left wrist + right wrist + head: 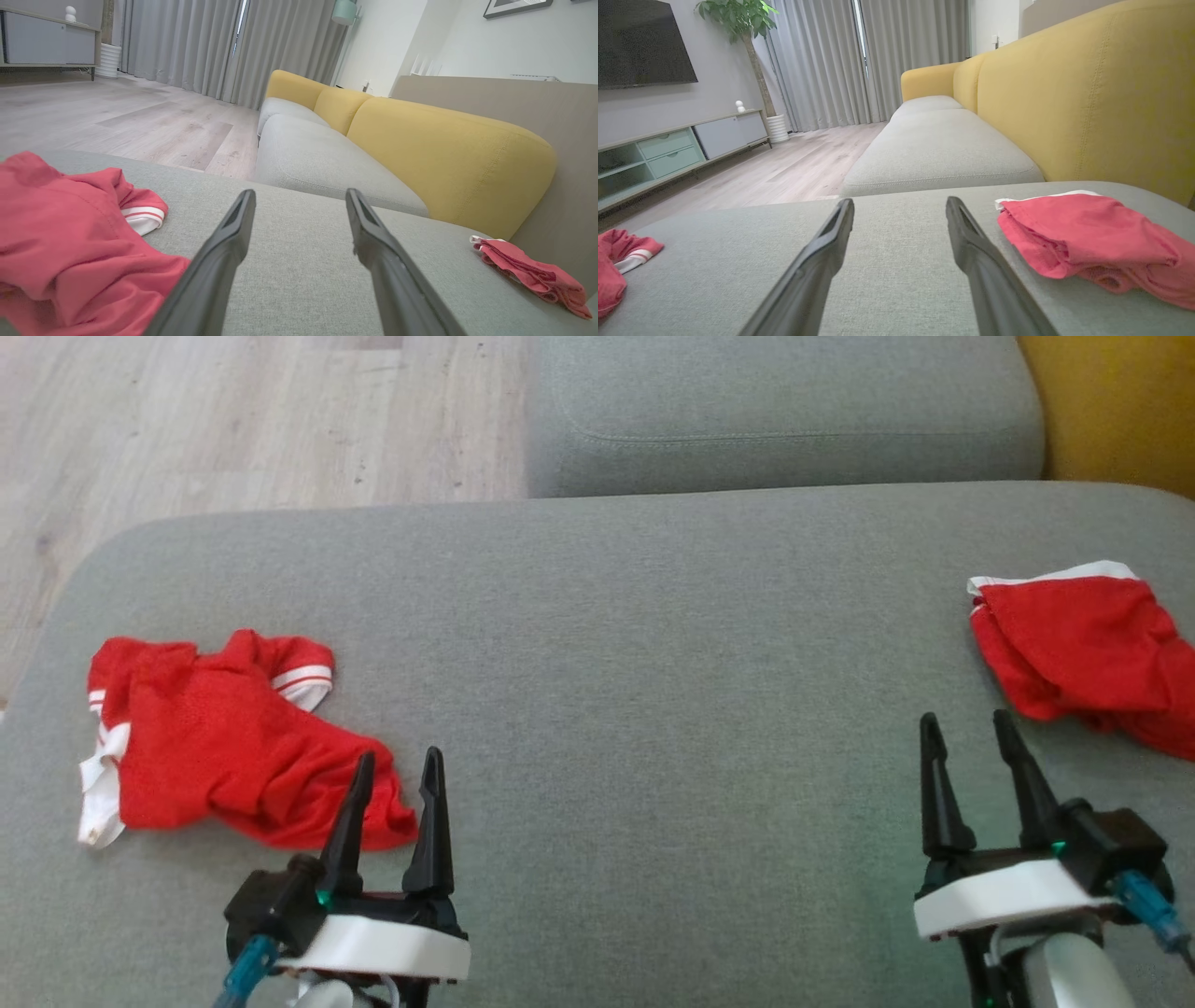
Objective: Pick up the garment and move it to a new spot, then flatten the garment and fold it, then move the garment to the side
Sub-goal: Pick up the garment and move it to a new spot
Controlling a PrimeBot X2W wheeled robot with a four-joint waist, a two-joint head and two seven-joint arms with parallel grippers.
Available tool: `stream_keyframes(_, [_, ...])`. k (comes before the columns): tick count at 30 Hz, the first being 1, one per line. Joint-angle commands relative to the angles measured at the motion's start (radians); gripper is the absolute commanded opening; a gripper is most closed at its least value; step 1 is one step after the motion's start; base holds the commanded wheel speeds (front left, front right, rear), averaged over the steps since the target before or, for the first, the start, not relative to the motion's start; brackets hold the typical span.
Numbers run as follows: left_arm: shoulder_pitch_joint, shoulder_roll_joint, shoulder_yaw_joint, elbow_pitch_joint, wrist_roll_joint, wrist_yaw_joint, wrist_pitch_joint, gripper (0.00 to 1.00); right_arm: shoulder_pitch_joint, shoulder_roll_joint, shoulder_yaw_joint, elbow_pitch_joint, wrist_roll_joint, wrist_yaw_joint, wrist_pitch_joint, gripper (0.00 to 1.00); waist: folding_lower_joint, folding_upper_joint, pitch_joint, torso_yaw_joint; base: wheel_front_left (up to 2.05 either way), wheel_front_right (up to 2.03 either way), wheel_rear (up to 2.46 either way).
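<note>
The left gripper (399, 758), its two long dark fingers spread and empty, hovers at the near edge of the crumpled red mesh garment with white-striped trim (215, 747). The garment lies bunched on the left of the grey fabric sofa seat (653, 644). A pinch on a thick fold near its middle should lift it clear for the bare centre. The right gripper (964, 721), likewise spread and empty, sits just beside a folded red cloth with a white edge (1074, 635) and should avoid snagging it.

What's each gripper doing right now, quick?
Left gripper: open, empty, next to the crumpled red garment.
Right gripper: open, empty, near the other red garment.
</note>
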Motion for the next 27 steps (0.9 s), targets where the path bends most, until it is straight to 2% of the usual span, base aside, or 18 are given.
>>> stream_keyframes(1, [-0.034,0.001,0.033,-0.030,0.001,-0.002,-0.008,1.00,-0.015,-0.004,0.040,-0.036,0.010,-0.001,-0.014,1.00,0.0000,0.0000,-0.003,0.010,0.00,0.00,0.00])
stream_keyframes(27, [0.006,0.001,0.119,-0.020,0.048,-0.004,-0.008,1.00,0.023,-0.004,0.177,-0.047,0.084,-0.001,-0.014,1.00,0.0000,0.0000,-0.043,0.252,0.00,0.00,0.00])
